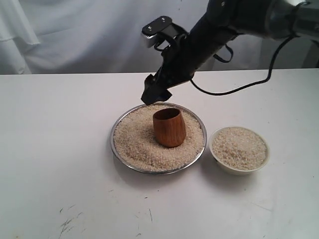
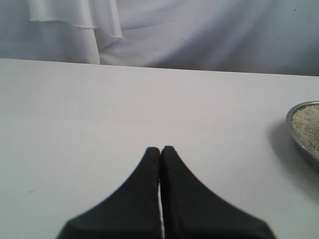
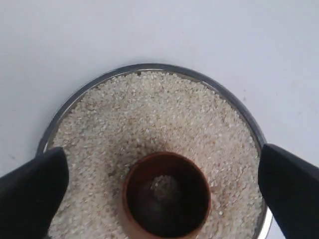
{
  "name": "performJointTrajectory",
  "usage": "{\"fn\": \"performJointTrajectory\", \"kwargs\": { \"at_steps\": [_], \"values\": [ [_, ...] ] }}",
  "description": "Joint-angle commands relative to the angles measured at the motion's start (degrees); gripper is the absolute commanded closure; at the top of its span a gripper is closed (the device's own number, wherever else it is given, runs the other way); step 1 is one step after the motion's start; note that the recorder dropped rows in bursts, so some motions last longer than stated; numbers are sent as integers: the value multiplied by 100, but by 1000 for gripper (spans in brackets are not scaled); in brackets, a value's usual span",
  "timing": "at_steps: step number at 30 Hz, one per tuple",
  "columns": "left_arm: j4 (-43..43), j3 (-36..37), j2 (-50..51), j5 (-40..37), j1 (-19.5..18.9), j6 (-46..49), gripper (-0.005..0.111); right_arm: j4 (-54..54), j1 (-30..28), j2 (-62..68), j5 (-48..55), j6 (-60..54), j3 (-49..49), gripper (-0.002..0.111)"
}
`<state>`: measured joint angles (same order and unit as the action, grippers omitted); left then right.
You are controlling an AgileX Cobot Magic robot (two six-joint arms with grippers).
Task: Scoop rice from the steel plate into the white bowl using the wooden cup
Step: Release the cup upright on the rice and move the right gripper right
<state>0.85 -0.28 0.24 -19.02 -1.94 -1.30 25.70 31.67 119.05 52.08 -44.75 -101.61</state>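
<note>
The steel plate [image 1: 112,143] lies mid-table, heaped with rice [image 1: 134,140]. The wooden cup [image 1: 169,128] stands in that rice, leaning slightly, nothing gripping it. My right gripper [image 1: 155,92] hangs open just above the plate's far rim, apart from the cup. In the right wrist view its fingers [image 3: 35,189] are spread wide over the plate [image 3: 149,66], and the cup [image 3: 169,201] sits below them with a few grains inside. The white bowl [image 1: 234,170], full of rice, stands to the right of the plate. My left gripper [image 2: 160,148] is shut on nothing over bare table.
A white cloth backdrop [image 1: 75,35] hangs behind the table. The right arm's black cable [image 1: 234,89] loops down behind the plate. The plate's rim [image 2: 290,124] shows at the edge of the left wrist view. Faint scratches [image 1: 67,224] mark the table's front left.
</note>
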Motion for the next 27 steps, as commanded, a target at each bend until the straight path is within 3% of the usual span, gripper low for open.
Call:
{"fn": "performJointTrajectory", "kwargs": {
  "at_steps": [1,5,8,13,18,23,27],
  "values": [
    [9,28,-24,76,-11,-5,107,796,-440,-78,556,342,309,16],
    [9,28,-24,76,-11,-5,107,1833,-741,-249,233,-681,1189,21],
    [9,28,-24,76,-11,-5,107,2652,-764,-668,-614,-1880,2168,25],
    [9,28,-24,76,-11,-5,107,3540,-458,-1596,-2861,-3011,3698,35],
    [9,28,-24,76,-11,-5,107,4258,-18,-1908,-4686,-3693,4571,36],
    [9,28,-24,76,-11,-5,107,4274,148,-1519,-4803,-3751,4614,36],
    [9,28,-24,76,-11,-5,107,4512,155,-1180,-4318,-3839,4614,36]
  ]
}}
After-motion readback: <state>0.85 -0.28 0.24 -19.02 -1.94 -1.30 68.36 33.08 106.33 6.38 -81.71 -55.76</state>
